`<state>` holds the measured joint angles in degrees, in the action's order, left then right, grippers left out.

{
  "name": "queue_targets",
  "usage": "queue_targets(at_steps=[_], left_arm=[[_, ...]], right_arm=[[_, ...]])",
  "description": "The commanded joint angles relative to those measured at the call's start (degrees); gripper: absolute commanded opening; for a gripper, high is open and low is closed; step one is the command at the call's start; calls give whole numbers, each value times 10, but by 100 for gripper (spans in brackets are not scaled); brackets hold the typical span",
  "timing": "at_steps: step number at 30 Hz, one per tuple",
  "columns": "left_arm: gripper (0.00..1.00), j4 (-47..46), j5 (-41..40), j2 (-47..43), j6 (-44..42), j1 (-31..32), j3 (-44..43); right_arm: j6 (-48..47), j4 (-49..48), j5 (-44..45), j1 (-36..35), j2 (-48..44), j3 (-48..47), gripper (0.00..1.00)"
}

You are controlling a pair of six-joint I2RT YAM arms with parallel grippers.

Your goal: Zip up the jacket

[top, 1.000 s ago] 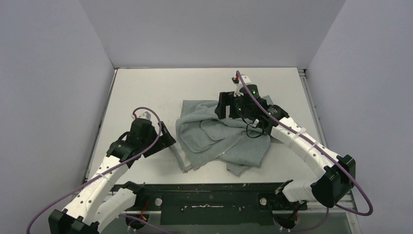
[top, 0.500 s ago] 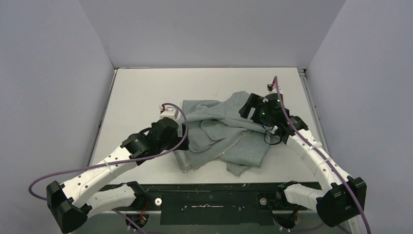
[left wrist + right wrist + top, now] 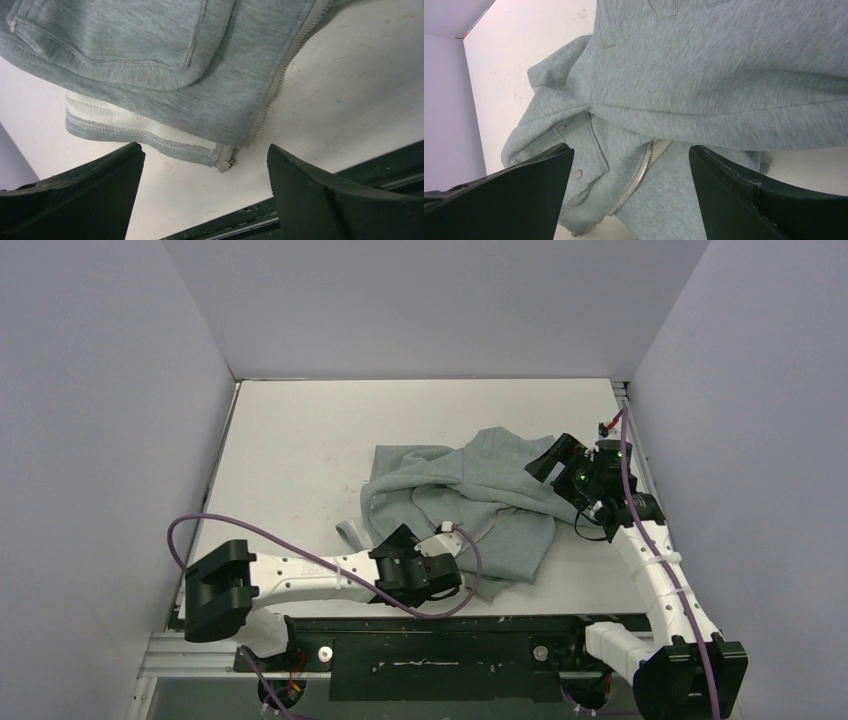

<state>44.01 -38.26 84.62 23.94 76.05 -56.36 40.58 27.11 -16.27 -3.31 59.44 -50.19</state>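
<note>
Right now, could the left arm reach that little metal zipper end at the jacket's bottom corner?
Probably yes. The left gripper hangs open above the zipper end, which lies bare on the table at the hem corner of the jacket, nothing covering it.

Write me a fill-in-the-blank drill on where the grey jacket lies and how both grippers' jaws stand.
The crumpled light grey sweatshirt-fabric jacket lies on the flat ____ table.
The left gripper hovers by the jacket's hem with its jaws ____.
The right gripper, jaws spread over the jacket, holds ____.
Missing words: white; open; nothing.
</note>
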Motion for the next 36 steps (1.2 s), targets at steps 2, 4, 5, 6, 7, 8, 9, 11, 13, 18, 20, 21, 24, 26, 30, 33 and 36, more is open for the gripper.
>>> queue_targets(at_steps=[2, 4, 5, 6, 7, 8, 9, 11, 13, 18, 20, 21, 24, 26, 30, 33, 36], left_arm=[[91, 12, -43, 48, -55, 4, -39], [91, 7, -21, 60, -66, 4, -32], [91, 4, -12, 66, -71, 4, -28], [91, 3, -3, 71, -73, 4, -24], [91, 4, 7, 77, -74, 3, -25], [92, 8, 18, 84, -74, 4, -29], [92, 7, 31, 92, -73, 3, -30], [93, 5, 53, 105, -75, 3, -31], [94, 10, 59, 125, -74, 0, -33], [94, 32, 66, 186, -76, -33, -48], [93, 36, 64, 203, -86, -44, -56], [93, 39, 59, 210, -91, -49, -58], [93, 46, 53, 229, -103, -73, -59], [91, 46, 64, 238, -111, -91, -57], [79, 38, 107, 243, -125, -112, -54], [55, 31, 140, 251, -132, -119, -53], [37, 30, 153, 261, -131, -122, -58]], right_arm=[[-14, -7, -28, 23, -23, 13, 88], [-18, -6, -35, 31, -26, 16, 88], [-19, -6, -40, 39, -27, 17, 88], [-21, -6, -44, 49, -27, 17, 88], [-22, -6, -47, 54, -27, 18, 88], [-22, -7, -50, 57, -26, 19, 88], [-23, -9, -53, 60, -25, 21, 88], [-22, -12, -59, 64, -24, 24, 88], [-20, -15, -67, 67, -22, 28, 88], [-16, -23, -75, 70, -23, 36, 88], [-16, -25, -79, 71, -22, 38, 88], [-16, -25, -80, 72, -21, 38, 88], [-18, -25, -82, 73, -20, 35, 88], [-19, -25, -82, 76, -20, 34, 88], [-21, -25, -81, 79, -21, 35, 88], [-22, -25, -82, 81, -20, 37, 88], [-22, -26, -83, 84, -20, 39, 88]])
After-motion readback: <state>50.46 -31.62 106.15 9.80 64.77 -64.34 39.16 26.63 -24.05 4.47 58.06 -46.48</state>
